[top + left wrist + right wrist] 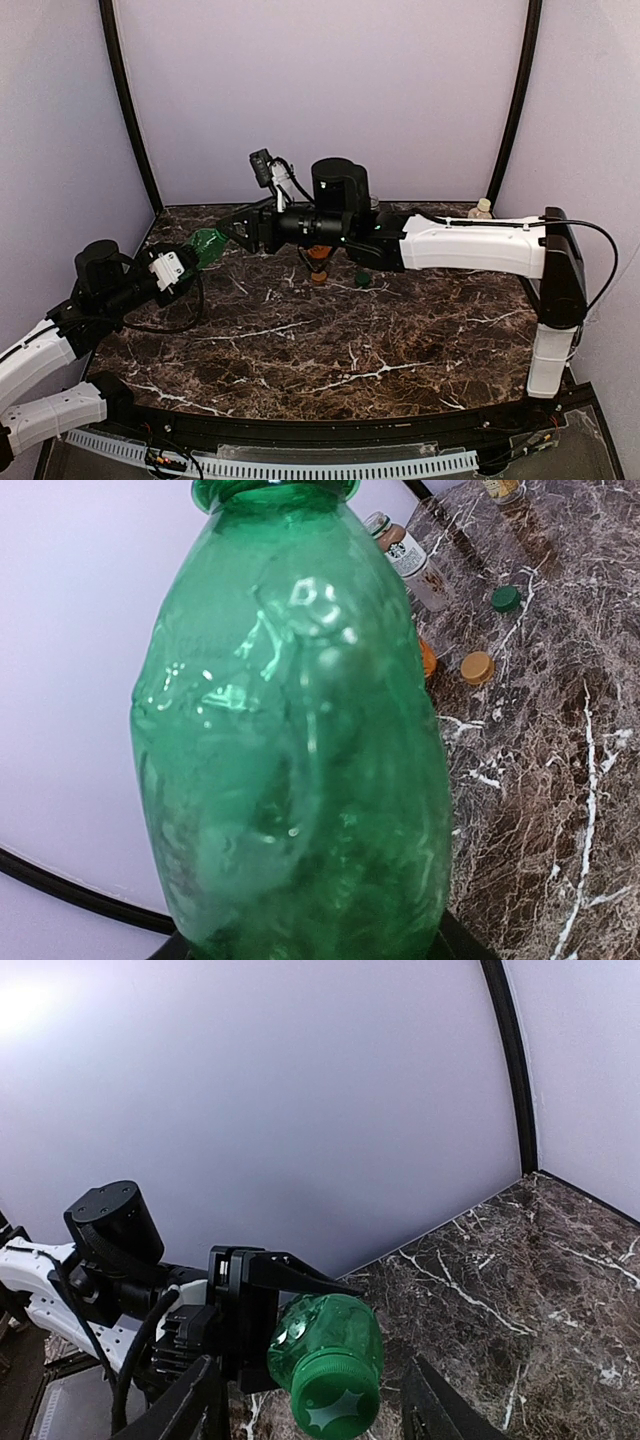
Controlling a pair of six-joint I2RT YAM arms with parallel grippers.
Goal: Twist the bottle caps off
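My left gripper (190,258) is shut on a green plastic bottle (208,245) and holds it tilted above the table's left side. The bottle fills the left wrist view (300,740). Its bright green cap (340,1395) is screwed on and faces my right gripper (310,1365). That gripper is open, with a finger on each side of the cap and not touching it. A loose dark green cap (506,598) and a tan-gold cap (477,666) lie on the marble; both also show in the top view, dark green (365,279), tan-gold (318,277).
A small bottle (482,208) with a pale cap stands at the back right corner. A labelled coffee bottle (405,555) stands on the table behind the green bottle. The right arm (470,245) stretches across the back of the table. Walls close the back and sides.
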